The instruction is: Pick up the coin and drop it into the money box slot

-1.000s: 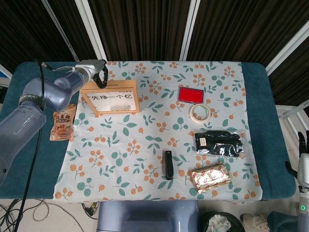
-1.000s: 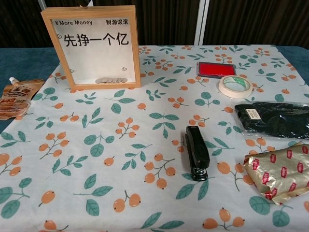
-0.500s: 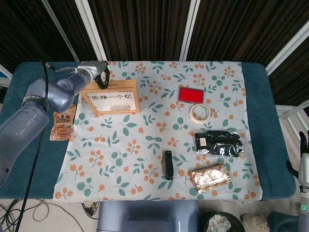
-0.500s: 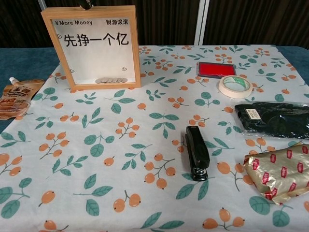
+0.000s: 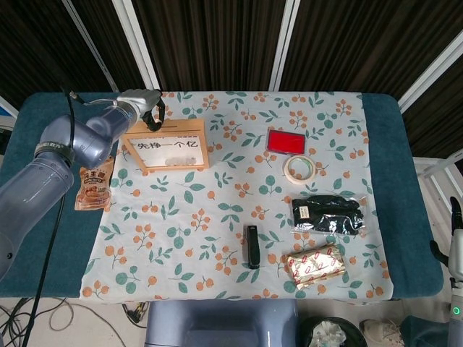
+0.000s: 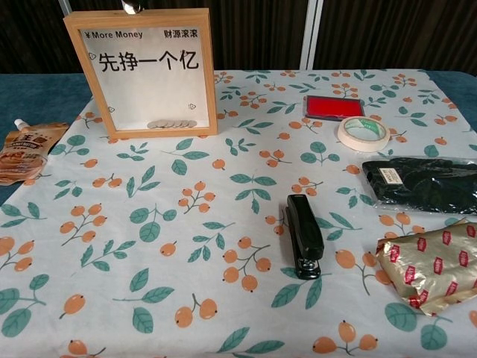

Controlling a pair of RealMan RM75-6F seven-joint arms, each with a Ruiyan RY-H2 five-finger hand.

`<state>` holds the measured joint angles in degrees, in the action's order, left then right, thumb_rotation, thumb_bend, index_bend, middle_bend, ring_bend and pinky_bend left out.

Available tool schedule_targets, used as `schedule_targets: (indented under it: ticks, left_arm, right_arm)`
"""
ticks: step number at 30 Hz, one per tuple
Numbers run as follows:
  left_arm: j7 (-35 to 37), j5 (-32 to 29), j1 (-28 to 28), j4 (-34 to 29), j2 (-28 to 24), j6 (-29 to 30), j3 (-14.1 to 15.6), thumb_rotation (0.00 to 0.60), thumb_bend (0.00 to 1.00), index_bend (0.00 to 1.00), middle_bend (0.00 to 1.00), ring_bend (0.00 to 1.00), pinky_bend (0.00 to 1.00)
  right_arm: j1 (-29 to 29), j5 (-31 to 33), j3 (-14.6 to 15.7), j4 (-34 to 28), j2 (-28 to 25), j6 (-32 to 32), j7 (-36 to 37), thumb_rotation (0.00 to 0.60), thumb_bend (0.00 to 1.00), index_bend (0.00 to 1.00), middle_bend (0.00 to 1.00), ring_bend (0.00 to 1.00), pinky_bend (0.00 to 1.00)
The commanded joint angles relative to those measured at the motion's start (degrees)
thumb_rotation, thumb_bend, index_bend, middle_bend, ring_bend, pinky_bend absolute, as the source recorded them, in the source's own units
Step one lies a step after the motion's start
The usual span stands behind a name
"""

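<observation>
Dark slatted panels are backing a teal table [image 5: 405, 166] under a leaf-and-berry printed cloth [image 5: 217, 210]. At 10 o'clock, the wooden glass-fronted money box [image 5: 166, 147] is standing upright. The left hand [image 5: 148, 108] is hovering at its top edge, having crept slightly since 1 second ago; a small silvery coin [image 6: 131, 7] is now showing above the frame's top, where only dark fingertips showed before, judged pinched there. Release looks imminent. The right hand [image 5: 456, 242] is idling at 4 o'clock; its fingers cannot be made out.
</observation>
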<state>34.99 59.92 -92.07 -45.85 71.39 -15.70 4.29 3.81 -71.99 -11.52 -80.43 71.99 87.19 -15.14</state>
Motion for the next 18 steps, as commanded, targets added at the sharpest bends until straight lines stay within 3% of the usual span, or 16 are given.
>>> schedule_targets:
  ticks: [1, 18]
  left_arm:
    - [0.3, 0.5, -0.2, -0.1, -0.1, 0.0, 0.3, 0.6, 0.51, 0.53, 0.0, 0.0, 0.0]
    - [2.4, 3.3, -1.5, -1.9, -0.7, 1.1, 2.1, 0.6, 0.49, 0.52, 0.0, 0.0, 0.0]
  right_arm:
    - [0.0, 0.1, 0.0, 0.0, 0.0, 0.0, -0.1, 0.6, 0.3, 0.0, 0.0, 0.0, 0.0]
    - [0.0, 0.5, -0.2, -0.2, -0.2, 0.0, -0.2, 0.6, 0.3, 0.0, 0.0, 0.0, 0.0]
